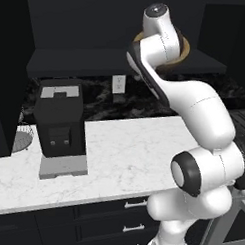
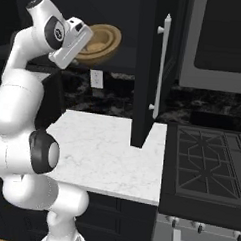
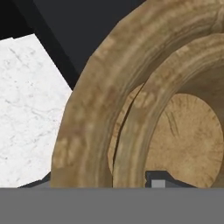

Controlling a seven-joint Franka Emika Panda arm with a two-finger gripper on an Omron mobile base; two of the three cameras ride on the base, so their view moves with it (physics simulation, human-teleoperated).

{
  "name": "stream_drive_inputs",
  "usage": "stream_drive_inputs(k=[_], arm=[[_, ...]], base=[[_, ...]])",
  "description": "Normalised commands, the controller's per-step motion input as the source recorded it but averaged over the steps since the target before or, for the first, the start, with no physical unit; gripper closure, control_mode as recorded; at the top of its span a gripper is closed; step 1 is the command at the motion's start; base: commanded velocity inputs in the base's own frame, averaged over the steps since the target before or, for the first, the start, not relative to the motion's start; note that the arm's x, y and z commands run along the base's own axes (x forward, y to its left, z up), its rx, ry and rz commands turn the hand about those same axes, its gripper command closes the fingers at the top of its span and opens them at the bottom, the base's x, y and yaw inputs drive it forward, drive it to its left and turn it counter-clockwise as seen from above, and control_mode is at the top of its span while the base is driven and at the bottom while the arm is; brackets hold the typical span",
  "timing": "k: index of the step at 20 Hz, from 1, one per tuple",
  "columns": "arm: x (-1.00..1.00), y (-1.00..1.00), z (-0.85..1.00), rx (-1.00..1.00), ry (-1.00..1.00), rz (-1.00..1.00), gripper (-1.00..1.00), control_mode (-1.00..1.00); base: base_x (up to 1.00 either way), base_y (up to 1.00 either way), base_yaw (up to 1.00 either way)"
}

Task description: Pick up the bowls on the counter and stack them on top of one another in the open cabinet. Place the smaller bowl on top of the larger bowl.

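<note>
Arm position: the white arm reaches up from the base to the open cabinet (image 1: 86, 60), with its hand at the level of the long flat shelf.

Bowl position: the larger bowl (image 2: 112, 46) is held tilted in the gripper at the cabinet shelf, toward the shelf's right end in the left base view. The smaller bowl (image 2: 96, 41) lies nested inside it, rim within rim. In the hand view the larger bowl (image 3: 94, 105) shows as a thick outer ring and the smaller bowl (image 3: 188, 135) as an inner ring with its round grained floor visible. In the left base view the arm covers most of both bowls; only an edge of the larger bowl (image 1: 185, 50) shows beside the wrist.

Gripper state: the gripper (image 2: 83, 34) is directly at the bowls. One finger tip (image 3: 157, 179) shows at the bottom of the hand view, over the inside of the smaller bowl. Finger spread cannot be determined from these views.

Surroundings: the counter (image 1: 123, 154) lies below the cabinet. A black coffee machine (image 1: 59, 120) stands on it, left of the arm. A black stovetop (image 2: 205, 167) adjoins the counter (image 2: 106, 152) on the right.
</note>
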Motion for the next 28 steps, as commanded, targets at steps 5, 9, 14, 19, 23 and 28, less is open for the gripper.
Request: stream_drive_inputs(k=[5,9,14,19,23,28], arm=[[1.0,-0.14,0.06,-0.01,0.0,0.0,-1.0,-1.0],[0.71,-0.01,0.1,-0.04,0.0,0.0,-1.0,-1.0],[-0.29,0.02,0.0,-0.15,-0.23,0.01,-1.0,-1.0],[-1.0,0.22,-0.1,-0.15,-0.29,0.05,-1.0,-1.0],[-1.0,0.35,-0.7,-0.09,0.0,0.11,-1.0,-1.0],[-1.0,0.29,-1.0,-0.12,0.25,0.05,-1.0,-1.0]], base=[[0.0,0.0,0.0],[0.0,0.0,0.0],[0.0,0.0,0.0],[0.0,0.0,0.0],[0.0,0.0,0.0],[0.0,0.0,0.0]])
